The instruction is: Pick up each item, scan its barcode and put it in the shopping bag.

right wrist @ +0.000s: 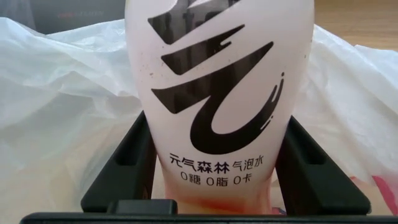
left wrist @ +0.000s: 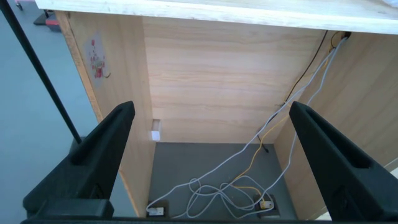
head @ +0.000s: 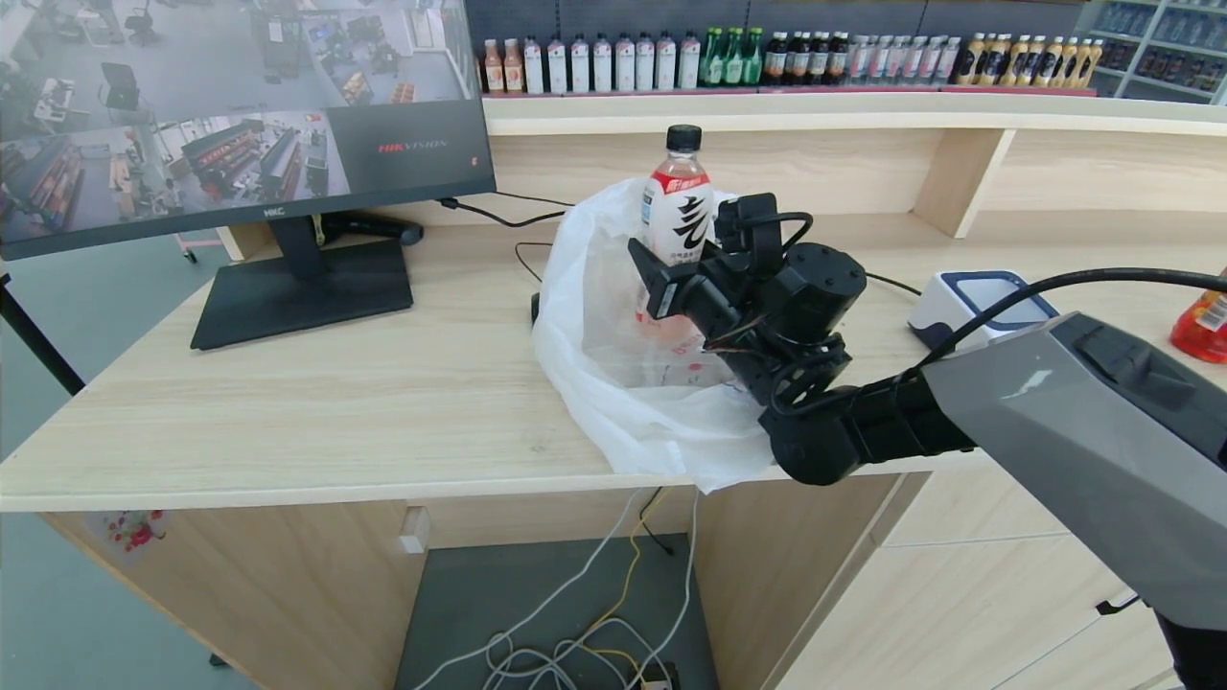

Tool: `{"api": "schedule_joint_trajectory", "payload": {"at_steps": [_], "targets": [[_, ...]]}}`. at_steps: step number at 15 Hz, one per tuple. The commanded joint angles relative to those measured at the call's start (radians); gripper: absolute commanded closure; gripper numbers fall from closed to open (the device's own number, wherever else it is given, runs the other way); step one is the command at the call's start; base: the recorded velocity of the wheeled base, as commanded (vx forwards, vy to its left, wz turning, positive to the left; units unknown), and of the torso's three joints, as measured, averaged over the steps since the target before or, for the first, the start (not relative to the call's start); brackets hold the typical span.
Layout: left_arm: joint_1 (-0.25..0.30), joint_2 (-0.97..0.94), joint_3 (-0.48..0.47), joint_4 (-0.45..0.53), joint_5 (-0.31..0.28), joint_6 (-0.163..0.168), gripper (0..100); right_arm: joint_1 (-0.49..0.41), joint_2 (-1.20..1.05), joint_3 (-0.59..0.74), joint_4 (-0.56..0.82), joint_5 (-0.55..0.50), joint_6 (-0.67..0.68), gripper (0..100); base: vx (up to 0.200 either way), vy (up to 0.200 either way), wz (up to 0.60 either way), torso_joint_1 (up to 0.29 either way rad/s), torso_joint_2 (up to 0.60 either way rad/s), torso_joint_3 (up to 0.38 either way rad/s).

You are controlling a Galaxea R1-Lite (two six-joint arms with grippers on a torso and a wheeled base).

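Observation:
A pale pink drink bottle [head: 676,206] with a black cap stands upright inside the white plastic shopping bag [head: 594,364] on the wooden counter. My right gripper [head: 674,280] is shut on the bottle's lower half, at the bag's mouth. In the right wrist view the bottle [right wrist: 214,81] sits between the two black fingers [right wrist: 127,165], with the bag [right wrist: 62,106] crumpled behind it. My left gripper [left wrist: 211,168] is open in front of the counter, nothing between its fingers, facing the wooden panel and loose cables [left wrist: 230,186] on the floor.
A white barcode scanner [head: 978,302] sits on the counter right of the bag. An orange bottle [head: 1203,326] lies at the far right edge. A large monitor [head: 240,105] on a black stand fills the counter's left. Bottles line the shelf [head: 786,59] behind.

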Motion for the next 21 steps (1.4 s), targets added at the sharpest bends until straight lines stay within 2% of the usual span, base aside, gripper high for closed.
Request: {"api": "schedule_joint_trajectory", "payload": {"at_steps": [1,9,10,14,18,21], "targets": [[0.000,0.000,0.000,0.000,0.001,0.000,0,0.002,0.001,0.002,0.001,-0.001,-0.001,100,0.000,0.000,0.00,0.000,0.00,0.000],[0.000,0.000,0.000,0.000,0.001,0.000,0,0.001,-0.009,0.022,0.001,0.002,0.005,100,0.000,0.000,0.00,0.000,0.00,0.000],[-0.002,0.000,0.000,0.000,0.001,0.000,0,0.001,-0.009,0.022,0.001,0.000,0.005,0,0.000,0.000,0.00,0.000,0.00,0.000],[0.000,0.000,0.000,0.000,0.000,0.000,0,0.010,-0.022,0.051,-0.091,-0.035,-0.009,0,0.000,0.000,0.00,0.000,0.00,0.000],[0.000,0.000,0.000,0.000,0.000,0.000,0,0.010,-0.086,0.100,-0.123,-0.033,-0.033,0,0.000,0.000,0.00,0.000,0.00,0.000],[0.000,0.000,0.000,0.000,0.000,0.000,0,0.017,-0.181,0.224,-0.158,-0.030,-0.070,0,0.000,0.000,0.00,0.000,0.00,0.000]]}}
